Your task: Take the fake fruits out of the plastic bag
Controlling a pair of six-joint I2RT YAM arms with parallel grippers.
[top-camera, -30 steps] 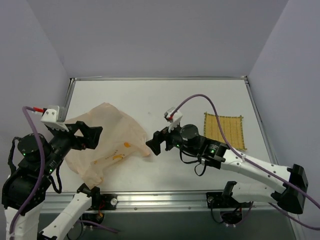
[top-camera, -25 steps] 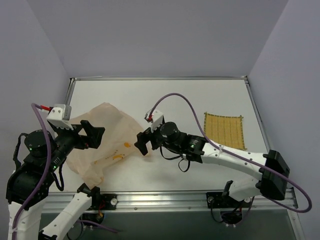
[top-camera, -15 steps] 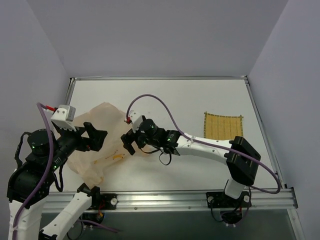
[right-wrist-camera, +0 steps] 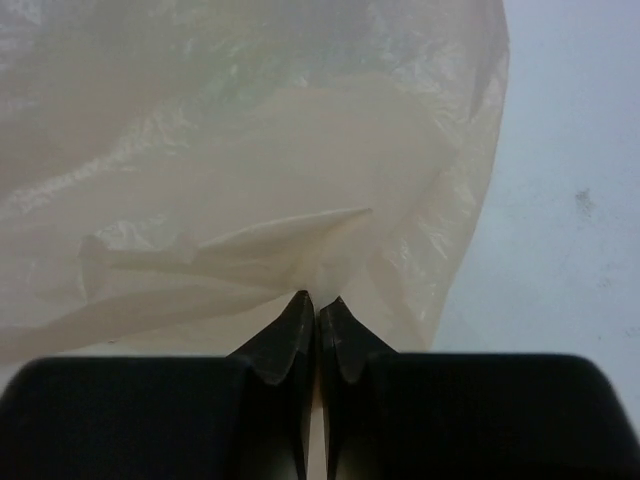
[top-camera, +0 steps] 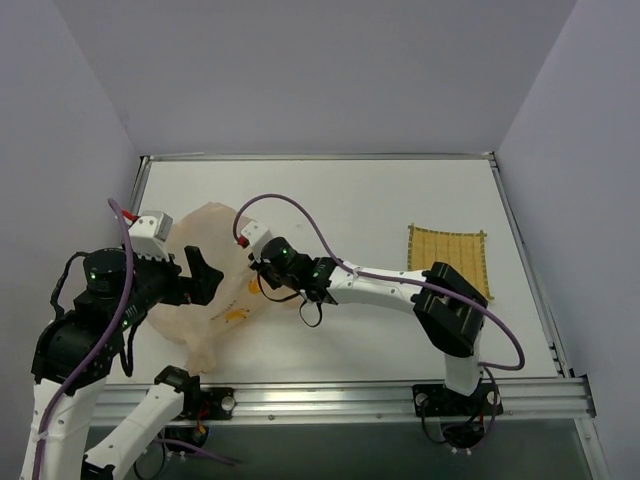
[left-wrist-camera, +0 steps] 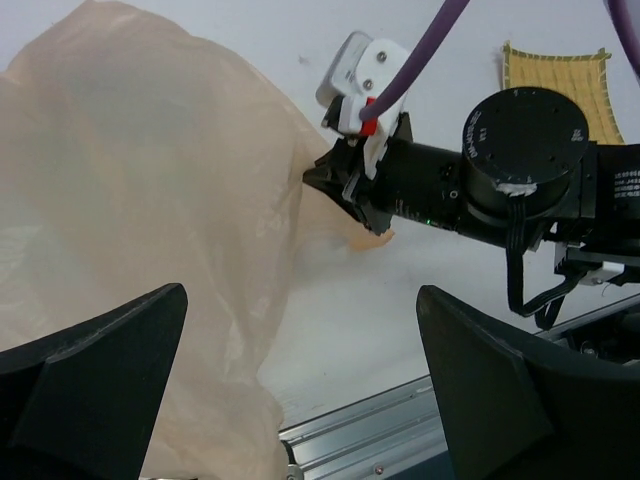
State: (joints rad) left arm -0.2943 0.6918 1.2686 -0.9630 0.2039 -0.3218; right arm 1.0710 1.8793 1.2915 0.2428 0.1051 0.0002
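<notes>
The plastic bag [top-camera: 215,228] lies crumpled on the left of the white table, peach-beige with small orange prints. My right gripper [top-camera: 260,284] has reached across to its right edge and is shut on a fold of the film [right-wrist-camera: 330,235], with the right gripper [right-wrist-camera: 318,300] showing its tips pressed together. The left wrist view shows that right gripper [left-wrist-camera: 318,178] pinching the bag [left-wrist-camera: 150,200]. My left gripper [top-camera: 192,288] hovers over the bag's left part, the left gripper [left-wrist-camera: 303,300] open and holding nothing. The fake fruits are hidden inside the bag.
A yellow woven mat [top-camera: 448,260] lies on the right side of the table, also seen as the mat [left-wrist-camera: 555,68] in the left wrist view. The metal rail [top-camera: 330,395] runs along the near edge. Grey walls close in the table.
The right arm stretched left from mid-table to the bag's right edge and its jaws closed on the film. The left gripper shifted slightly right over the bag, still open.
</notes>
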